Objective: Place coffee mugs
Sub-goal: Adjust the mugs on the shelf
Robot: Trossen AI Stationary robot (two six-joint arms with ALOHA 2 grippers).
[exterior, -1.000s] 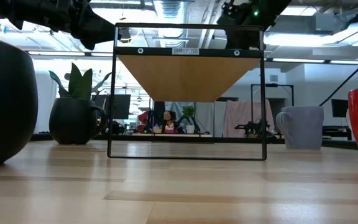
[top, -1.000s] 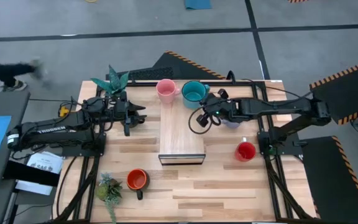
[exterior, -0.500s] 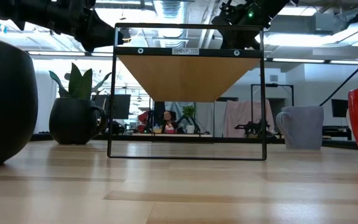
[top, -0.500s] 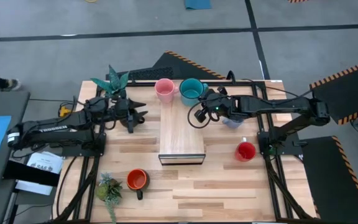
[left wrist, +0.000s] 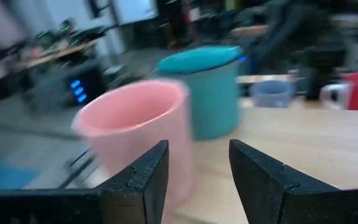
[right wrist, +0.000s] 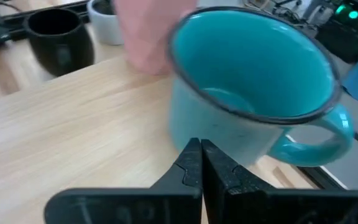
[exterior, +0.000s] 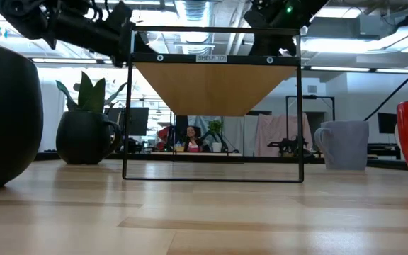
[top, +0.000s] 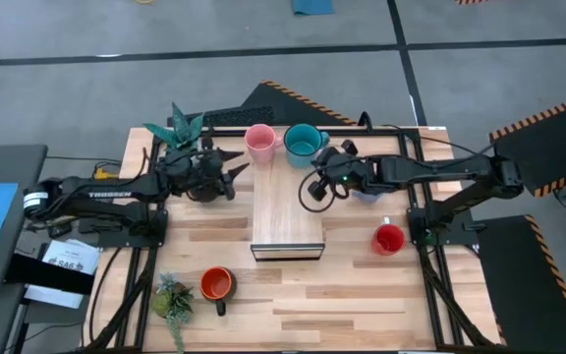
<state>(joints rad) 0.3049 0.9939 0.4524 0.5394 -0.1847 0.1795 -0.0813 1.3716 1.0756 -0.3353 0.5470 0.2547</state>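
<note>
Your left gripper [top: 232,173] hangs with its fingers [left wrist: 143,180] parted and nothing between them, just beside the pink mug [top: 261,141] at the far end of the wooden shelf top [top: 285,211]. From the left wrist view you look straight past those fingers at the pink mug [left wrist: 138,137], with the teal mug [left wrist: 209,90] close behind it. Your right gripper [top: 319,183] has its fingers pressed together, holding nothing, and sits over the shelf's right edge just short of the teal mug [top: 304,144]; the teal mug [right wrist: 253,112] fills the right wrist view, handle turned away from the pink one.

Working outward, you have the pale blue mug [top: 366,193] partly hidden under the right arm, and it shows clear in the low view [exterior: 344,144] on the table. A black mug [exterior: 85,138] stands on the left side under the left arm, with a spiky potted plant [top: 177,128] just behind it. The red mug [top: 388,239] sits on the table [top: 362,295] near the right arm's base. At the near left you have the orange mug [top: 216,285] beside a second small plant [top: 173,298]. Both arms reach over the shelf frame [exterior: 214,60] from opposite sides in the low view.
</note>
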